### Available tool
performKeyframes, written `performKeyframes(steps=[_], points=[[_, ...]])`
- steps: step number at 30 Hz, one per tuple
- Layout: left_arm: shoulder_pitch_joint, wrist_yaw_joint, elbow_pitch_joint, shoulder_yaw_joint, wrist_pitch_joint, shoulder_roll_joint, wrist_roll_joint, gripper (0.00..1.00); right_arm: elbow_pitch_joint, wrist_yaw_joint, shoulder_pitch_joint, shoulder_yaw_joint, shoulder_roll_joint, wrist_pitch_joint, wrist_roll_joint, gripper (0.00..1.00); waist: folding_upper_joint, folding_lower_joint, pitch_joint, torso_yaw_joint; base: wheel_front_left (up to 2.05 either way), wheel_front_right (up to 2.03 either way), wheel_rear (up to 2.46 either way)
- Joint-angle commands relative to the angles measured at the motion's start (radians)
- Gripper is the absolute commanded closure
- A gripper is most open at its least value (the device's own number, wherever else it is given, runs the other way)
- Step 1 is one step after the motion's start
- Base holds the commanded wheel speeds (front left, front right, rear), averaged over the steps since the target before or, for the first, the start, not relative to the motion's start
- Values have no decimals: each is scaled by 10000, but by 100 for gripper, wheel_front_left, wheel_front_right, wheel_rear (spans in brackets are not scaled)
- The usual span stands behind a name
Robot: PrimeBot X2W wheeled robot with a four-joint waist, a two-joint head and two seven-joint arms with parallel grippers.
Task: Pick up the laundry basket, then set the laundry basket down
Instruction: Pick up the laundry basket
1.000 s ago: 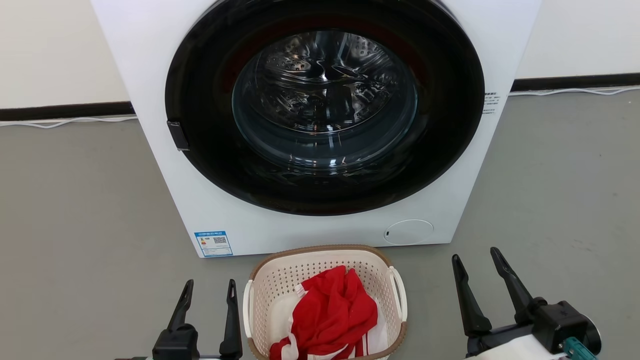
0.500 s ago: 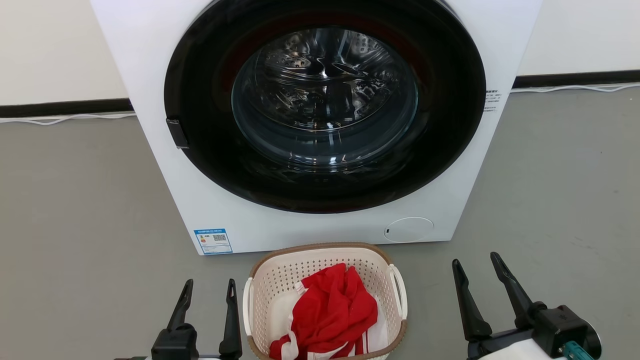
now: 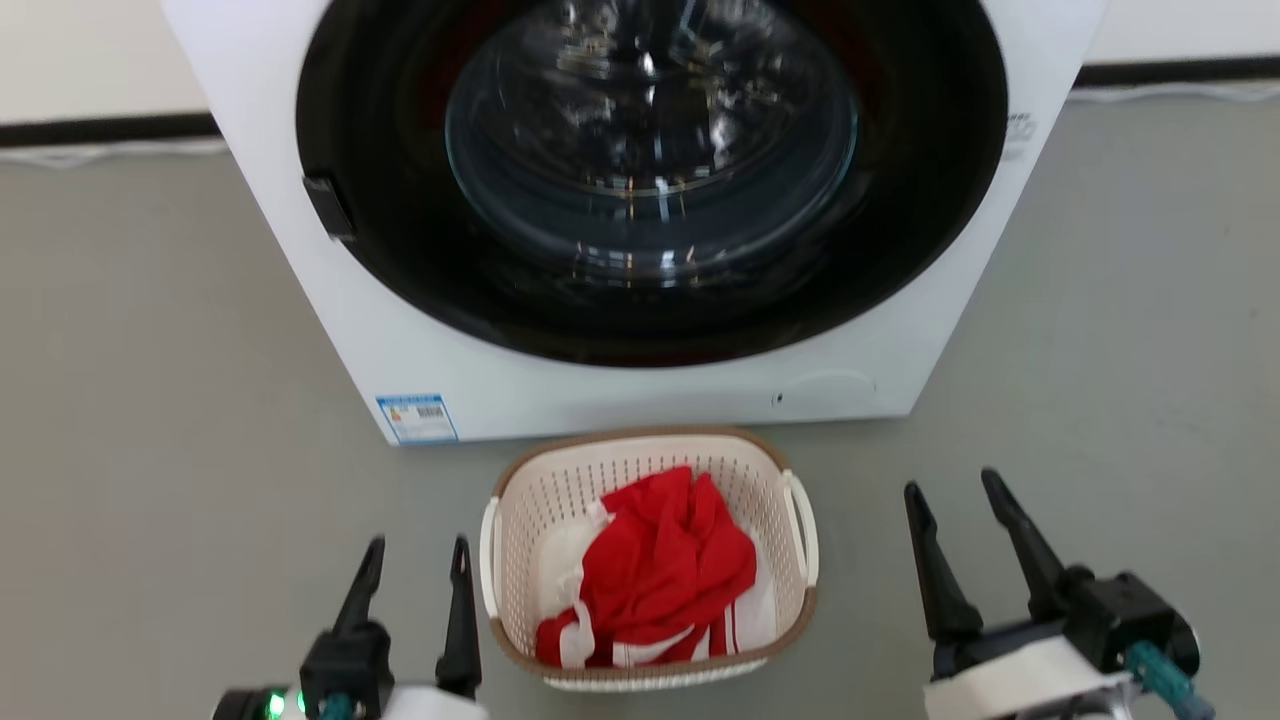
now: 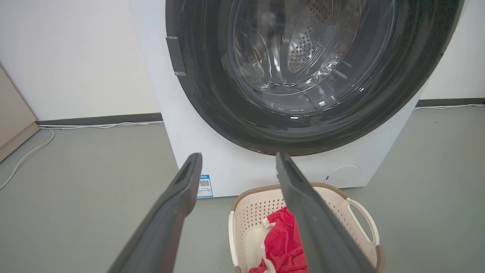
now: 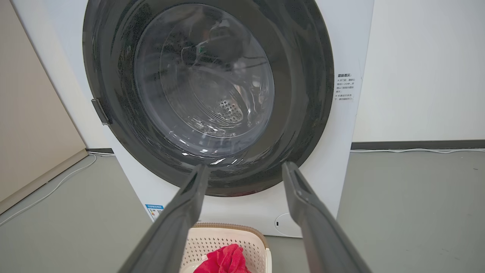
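Laundry basket (image 3: 560, 500) is seen resting on the grey floor (image 3: 150, 400), just in front of the white washing machine (image 3: 600, 400). A red garment (image 3: 660, 570) with white trim is held inside it. The basket is flanked by both hands. The left hand (image 3: 418, 548) is parked just beside the left handle (image 3: 489, 560), not touching. The right hand (image 3: 950, 483) is set farther off, with a clear gap to the right handle (image 3: 806, 540). Both hands are spread wide, fingers (image 3: 462, 600) pointed toward the machine, nothing pinched. In the left wrist view the basket is partly covered by one finger. In the right wrist view it is seen low between the fingers.
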Motion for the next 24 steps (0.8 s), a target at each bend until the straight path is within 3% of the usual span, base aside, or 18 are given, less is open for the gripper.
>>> performKeyframes(steps=[1, 14, 24], points=[[-737, -57, -174, 296, -92, -64, -73, 0, -99, 71, -589, 227, -89, -120, -23, 0, -1, 0, 573, 29, 0, 0, 0], [-2734, -47, 809, 34, -92, -65, -656, 0, 706, 71, -2359, -138, -89, -120, -294, 0, -1, 0, 3115, 305, 0, 0, 0], [-4483, -232, 2069, -150, -92, -66, -969, 0, 1988, 71, -4041, -421, -89, -120, -575, 0, -1, 0, 5100, 557, 0, 0, 0]])
